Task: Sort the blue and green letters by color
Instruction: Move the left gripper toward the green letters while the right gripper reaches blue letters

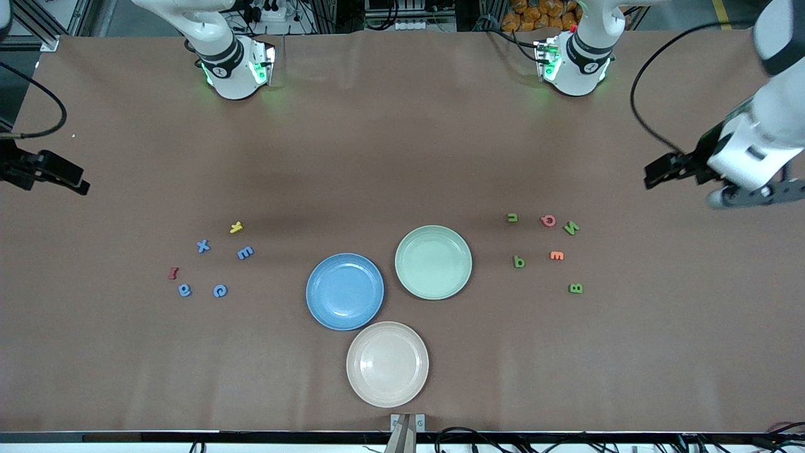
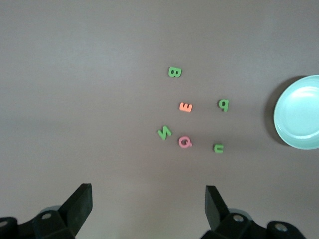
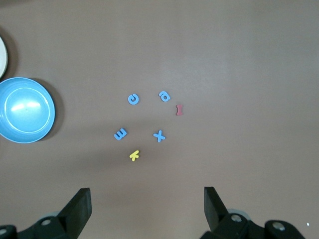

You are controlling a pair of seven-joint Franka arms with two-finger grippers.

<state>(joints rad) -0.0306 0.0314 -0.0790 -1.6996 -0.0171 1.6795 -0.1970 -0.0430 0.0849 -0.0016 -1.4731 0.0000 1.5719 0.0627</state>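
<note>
Blue letters, chunky, lay scattered toward the right arm's end; green letters toward the left arm's. Left gripper and right gripper hung high over them, fingers spread wide.

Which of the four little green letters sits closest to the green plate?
The green p. It lies beside the green plate, while the u, N and B lie farther from it.

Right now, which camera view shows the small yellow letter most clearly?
The right wrist view: the small yellow letter lies there clear and unobstructed, beside the blue letters. The front view shows it only as a tiny shape. The left wrist view does not show it.
</note>
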